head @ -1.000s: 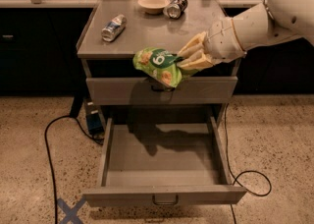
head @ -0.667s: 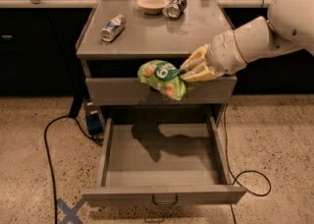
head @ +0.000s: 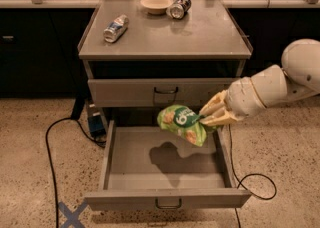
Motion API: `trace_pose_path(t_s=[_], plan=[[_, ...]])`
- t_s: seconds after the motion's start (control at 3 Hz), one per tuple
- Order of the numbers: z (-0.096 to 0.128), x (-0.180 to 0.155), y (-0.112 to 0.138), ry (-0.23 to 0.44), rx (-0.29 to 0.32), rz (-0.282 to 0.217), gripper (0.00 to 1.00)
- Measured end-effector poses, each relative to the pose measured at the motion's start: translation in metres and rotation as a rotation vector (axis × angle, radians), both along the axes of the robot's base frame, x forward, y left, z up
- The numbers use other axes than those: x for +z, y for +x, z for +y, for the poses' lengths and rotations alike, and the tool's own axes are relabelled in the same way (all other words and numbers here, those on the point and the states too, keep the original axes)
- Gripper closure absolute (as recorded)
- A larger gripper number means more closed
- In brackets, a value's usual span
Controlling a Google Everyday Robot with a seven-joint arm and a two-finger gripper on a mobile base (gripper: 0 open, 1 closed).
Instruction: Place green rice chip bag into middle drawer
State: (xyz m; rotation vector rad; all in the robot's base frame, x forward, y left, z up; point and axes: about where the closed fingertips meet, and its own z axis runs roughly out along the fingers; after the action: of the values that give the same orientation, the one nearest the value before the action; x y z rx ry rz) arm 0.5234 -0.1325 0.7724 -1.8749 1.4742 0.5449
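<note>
The green rice chip bag [head: 181, 124] is a glossy bright-green pouch with white lettering and tan chip pictures. My gripper [head: 206, 117] comes in from the right and is shut on the bag's right end. It holds the bag in the air over the back right part of the open middle drawer [head: 165, 164]. The bag hangs tilted, down to the right, and casts a shadow on the drawer floor. The drawer is pulled far out, its grey tray bare, a dark wire handle on its front.
The closed top drawer front [head: 165, 92] sits above. On the cabinet top [head: 210, 34] lie a silver-blue can [head: 115, 27], a pale bowl [head: 156, 4] and a dark can [head: 178, 7]. Black cables [head: 50, 147] run on the floor both sides. A blue tape cross [head: 70, 215] marks the floor.
My gripper has carried the bag down and to the right, from in front of the top drawer to just above the open middle drawer.
</note>
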Motion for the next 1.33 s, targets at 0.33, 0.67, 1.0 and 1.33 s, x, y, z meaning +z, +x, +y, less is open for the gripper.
trace_pose_path(t_s=[0.33, 0.67, 1.0, 1.33], plan=[[-0.024, -0.05, -0.028, 0.011, 0.01, 0.085, 1.0], [-0.028, -0.078, -0.033, 0.053, 0.039, 0.106, 1.0], [-0.008, -0.12, -0.028, 0.152, 0.087, 0.124, 1.0], [-0.008, -0.12, -0.028, 0.152, 0.087, 0.124, 1.0]])
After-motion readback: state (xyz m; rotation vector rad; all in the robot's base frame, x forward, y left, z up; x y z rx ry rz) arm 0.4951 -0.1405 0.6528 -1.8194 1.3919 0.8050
